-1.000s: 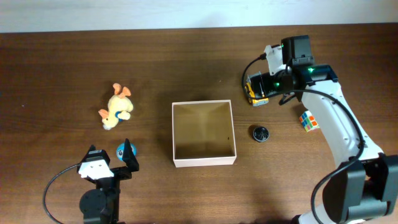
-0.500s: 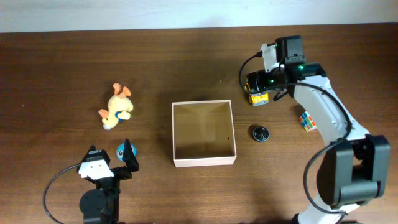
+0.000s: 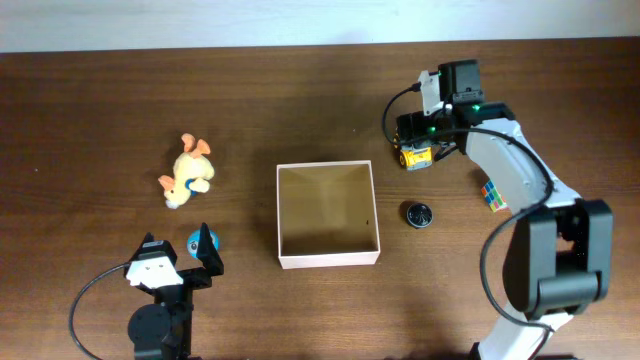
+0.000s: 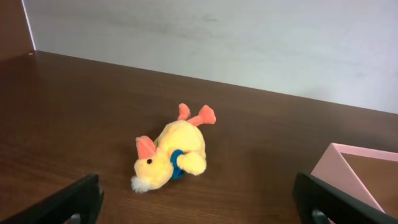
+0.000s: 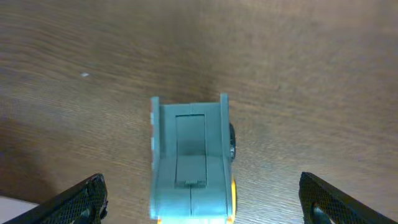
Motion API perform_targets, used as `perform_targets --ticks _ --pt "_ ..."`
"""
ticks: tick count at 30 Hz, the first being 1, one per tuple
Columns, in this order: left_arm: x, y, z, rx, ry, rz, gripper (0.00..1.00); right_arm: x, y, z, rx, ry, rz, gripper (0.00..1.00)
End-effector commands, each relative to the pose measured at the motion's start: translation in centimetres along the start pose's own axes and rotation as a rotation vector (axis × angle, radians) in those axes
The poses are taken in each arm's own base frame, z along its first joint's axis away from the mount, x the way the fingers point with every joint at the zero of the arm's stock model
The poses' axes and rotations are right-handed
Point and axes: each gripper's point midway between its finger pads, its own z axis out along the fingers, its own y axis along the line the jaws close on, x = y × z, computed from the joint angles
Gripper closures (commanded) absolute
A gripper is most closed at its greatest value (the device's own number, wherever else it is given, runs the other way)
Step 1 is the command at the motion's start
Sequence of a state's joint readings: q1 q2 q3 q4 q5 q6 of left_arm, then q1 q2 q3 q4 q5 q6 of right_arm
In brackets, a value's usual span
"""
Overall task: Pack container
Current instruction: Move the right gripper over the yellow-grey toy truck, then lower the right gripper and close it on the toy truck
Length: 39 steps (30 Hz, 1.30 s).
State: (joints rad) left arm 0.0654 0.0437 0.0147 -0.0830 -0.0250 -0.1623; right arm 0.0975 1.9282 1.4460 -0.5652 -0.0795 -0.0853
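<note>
The right hand (image 5: 200, 202), spread wide, flanks a toy truck (image 5: 189, 155) half-hidden overhead.

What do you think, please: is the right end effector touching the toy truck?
Apart. The right wrist view shows the right end effector open, with table visible between each finger and the toy truck.

left arm (image 3: 156, 322): folded at near left edge
left gripper (image 3: 178, 245): jaws wide apart
right arm (image 3: 521, 188): stretched far
right gripper (image 3: 416, 141): jaws wide apart, pointing down
</note>
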Motion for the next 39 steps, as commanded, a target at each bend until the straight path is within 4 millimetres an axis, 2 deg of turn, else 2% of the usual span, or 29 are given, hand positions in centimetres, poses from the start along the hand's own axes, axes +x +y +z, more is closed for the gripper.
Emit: perform_targets --ticks 1,6,10,14,18,24,30,39 --pt "0.1 -0.1 0.0 0.009 0.000 -0.005 0.01 0.6 -0.2 1.9 -0.013 0.032 0.051 0.07" --pt "0.1 -0.1 0.0 0.008 0.000 -0.005 0.01 1.5 -0.2 3.5 -0.015 0.063 0.054 0.09" --pt "0.1 -0.1 0.0 0.009 0.000 -0.005 0.01 1.6 -0.2 3.8 -0.014 0.064 0.073 0.17" --pt "0.1 -0.1 0.0 0.008 0.000 -0.005 0.01 1.8 -0.3 4.0 -0.014 0.071 0.081 0.18" --pt "0.1 -0.1 0.0 0.009 0.000 -0.005 0.00 2.1 -0.3 4.4 -0.014 0.081 0.098 0.24" --pt "0.1 -0.1 0.0 0.009 0.000 -0.005 0.01 2.0 -0.3 4.5 -0.013 0.077 0.114 0.26" --pt "0.1 -0.1 0.0 0.009 0.000 -0.006 0.01 2.0 -0.3 4.5 -0.013 0.077 0.114 0.33" --pt "0.1 -0.1 0.0 0.008 0.000 -0.005 0.01 1.9 -0.3 4.5 -0.012 0.074 0.109 0.38"
